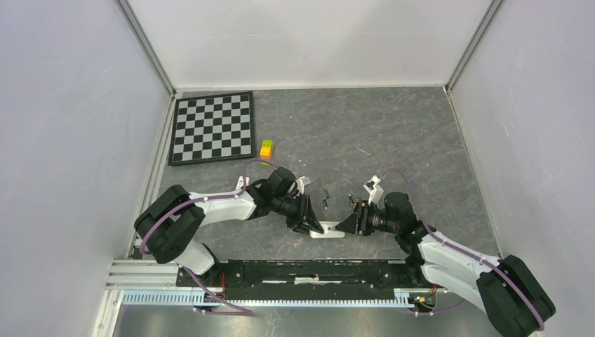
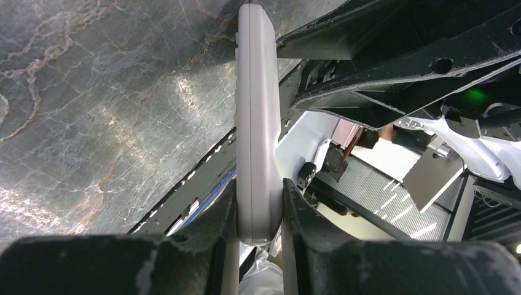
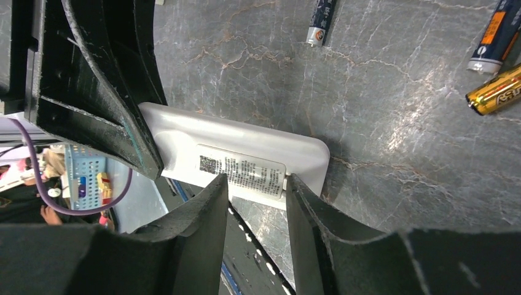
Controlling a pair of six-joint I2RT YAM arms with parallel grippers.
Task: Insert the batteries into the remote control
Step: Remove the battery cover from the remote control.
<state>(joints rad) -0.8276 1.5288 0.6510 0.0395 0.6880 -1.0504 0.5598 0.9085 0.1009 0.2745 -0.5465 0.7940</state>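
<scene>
Tabletop (image 1: 393, 133): dark, marbled.
Left tool (image 2: 259, 209): clamped across one end of the white remote control (image 2: 258, 123).
Right tool (image 3: 255, 184): narrow, fingertips at the remote control's labelled back; whether it grips, I cannot tell.
Batteries (image 3: 497, 92): loose, just far of the remote control.

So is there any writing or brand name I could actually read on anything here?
Nothing can be read for certain.
Label on the remote: several lines of fine print, too small to read.
Gold battery: dark lettering, too blurred to read.
Orange-banded battery: markings, illegible.
Third battery: markings, illegible.
</scene>
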